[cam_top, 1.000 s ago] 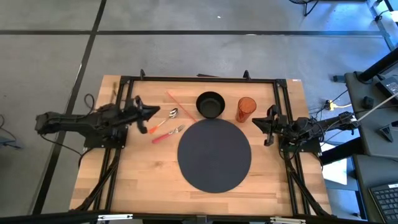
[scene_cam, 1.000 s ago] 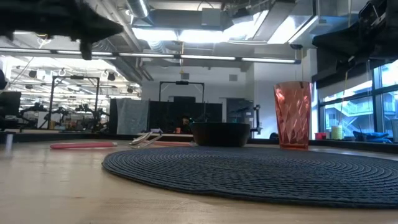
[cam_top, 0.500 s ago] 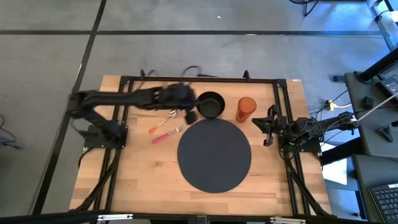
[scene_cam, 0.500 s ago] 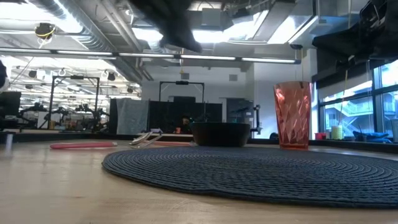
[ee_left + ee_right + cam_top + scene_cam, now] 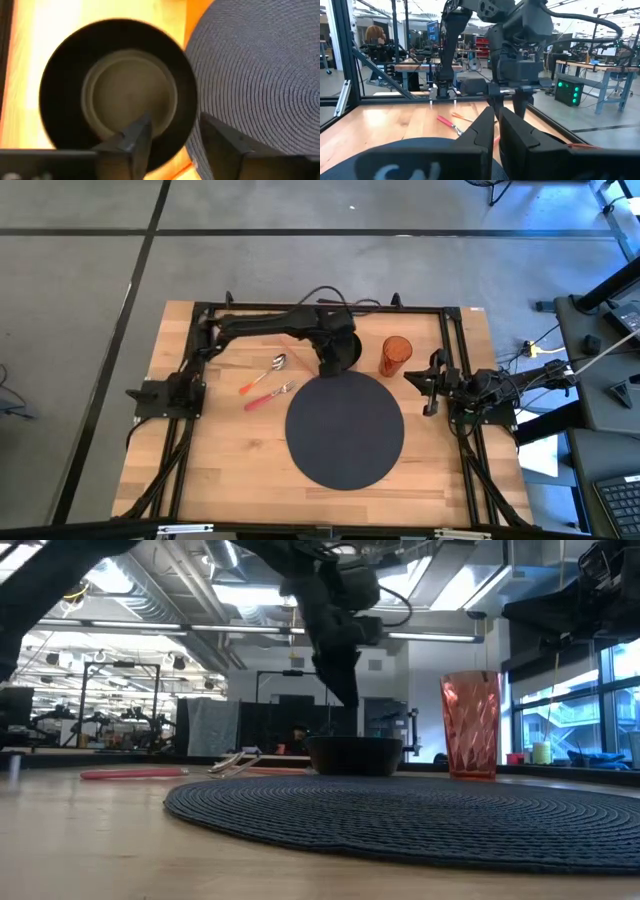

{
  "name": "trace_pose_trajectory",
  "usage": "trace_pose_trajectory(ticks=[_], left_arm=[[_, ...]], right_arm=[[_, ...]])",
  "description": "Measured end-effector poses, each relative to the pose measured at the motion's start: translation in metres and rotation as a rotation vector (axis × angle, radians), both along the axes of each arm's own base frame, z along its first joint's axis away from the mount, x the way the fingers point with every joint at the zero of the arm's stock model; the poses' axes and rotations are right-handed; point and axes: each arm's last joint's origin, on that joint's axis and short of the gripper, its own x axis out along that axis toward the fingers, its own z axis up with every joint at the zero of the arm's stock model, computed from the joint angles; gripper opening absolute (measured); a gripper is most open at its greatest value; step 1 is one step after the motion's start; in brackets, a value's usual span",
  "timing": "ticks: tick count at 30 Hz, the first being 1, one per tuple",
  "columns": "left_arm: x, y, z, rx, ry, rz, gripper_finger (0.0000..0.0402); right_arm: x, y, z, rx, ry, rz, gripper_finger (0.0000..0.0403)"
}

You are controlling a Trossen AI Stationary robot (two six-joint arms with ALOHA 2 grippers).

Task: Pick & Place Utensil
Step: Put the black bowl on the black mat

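A red-handled spoon (image 5: 268, 373) and a red-handled fork (image 5: 270, 394) lie flat on the wooden table, left of a round dark placemat (image 5: 345, 430). A black bowl (image 5: 125, 95) stands at the mat's far edge. My left gripper (image 5: 172, 132) hangs open above the bowl, clear of it in the low view (image 5: 350, 698). One finger is over the bowl's inside and the other is beyond the rim, on the placemat side. My right gripper (image 5: 415, 377) waits shut at the table's right side, next to a red cup (image 5: 395, 355).
A thin orange stick (image 5: 283, 338) lies on the table beyond the spoon. A dark frame rail (image 5: 320, 307) runs around the table. Bare wood lies at the near left (image 5: 220, 470). The room beyond holds benches and a person in the right wrist view (image 5: 372, 37).
My left arm has swung from the table's left side toward the right and far edge. It passed above the spoon and fork and now hangs over the bowl. The utensils, bowl and cup have stayed where they were.
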Motion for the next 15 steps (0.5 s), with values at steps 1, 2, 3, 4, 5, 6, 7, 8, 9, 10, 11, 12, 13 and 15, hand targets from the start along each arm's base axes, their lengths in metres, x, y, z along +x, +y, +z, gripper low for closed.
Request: trace_pose_trajectory(ticks=[1, 2, 3, 4, 5, 6, 7, 8, 9, 10, 11, 12, 13, 15], left_arm=[[0.003, -0.001, -0.001, 0.004, 0.012, -0.021, 0.0186], [0.005, -0.004, -0.004, 0.007, 0.024, -0.041, 0.0198], [0.007, -0.006, -0.007, 0.007, 0.038, -0.054, 0.0210], [0.009, -0.009, -0.011, 0.007, 0.052, -0.069, 0.0220], [0.010, -0.012, -0.015, 0.007, 0.063, -0.083, 0.0230], [0.012, -0.015, -0.017, 0.011, 0.068, -0.097, 0.0239], [0.013, -0.017, -0.018, 0.020, 0.073, -0.105, 0.0246], [0.013, -0.020, -0.019, 0.026, 0.078, -0.110, 0.0253], [0.013, -0.021, -0.019, 0.020, 0.079, -0.112, 0.0258], [0.014, -0.021, -0.019, 0.010, 0.074, -0.108, 0.0263], [0.014, -0.021, -0.019, -0.008, 0.067, -0.104, 0.0267], [0.014, -0.021, -0.018, -0.033, 0.059, -0.105, 0.0270], [0.014, -0.021, -0.018, -0.048, 0.055, -0.109, 0.0272], [0.014, -0.022, -0.018, -0.033, 0.061, -0.102, 0.0274]], right_arm=[[0.000, 0.000, 0.000, -0.001, 0.001, 0.006, 0.0030], [0.000, 0.001, 0.000, -0.003, 0.004, 0.019, 0.0030], [0.000, 0.001, -0.001, -0.006, 0.005, 0.036, 0.0030], [0.000, 0.002, -0.001, -0.008, 0.005, 0.055, 0.0030], [0.001, 0.002, 0.000, -0.010, 0.004, 0.074, 0.0030], [0.001, 0.003, 0.000, -0.012, 0.002, 0.091, 0.0030], [0.001, 0.003, 0.000, -0.013, -0.001, 0.103, 0.0030], [0.001, 0.003, 0.000, -0.012, -0.004, 0.104, 0.0030], [0.001, 0.003, 0.000, -0.012, -0.006, 0.104, 0.0030], [0.000, 0.003, 0.001, -0.012, -0.007, 0.104, 0.0030], [0.000, 0.003, 0.001, -0.012, -0.008, 0.104, 0.0030], [0.000, 0.003, 0.001, -0.012, -0.008, 0.103, 0.0030], [0.000, 0.003, 0.001, -0.012, -0.008, 0.103, 0.0030], [0.000, 0.003, 0.001, -0.007, -0.009, 0.104, 0.0030]])
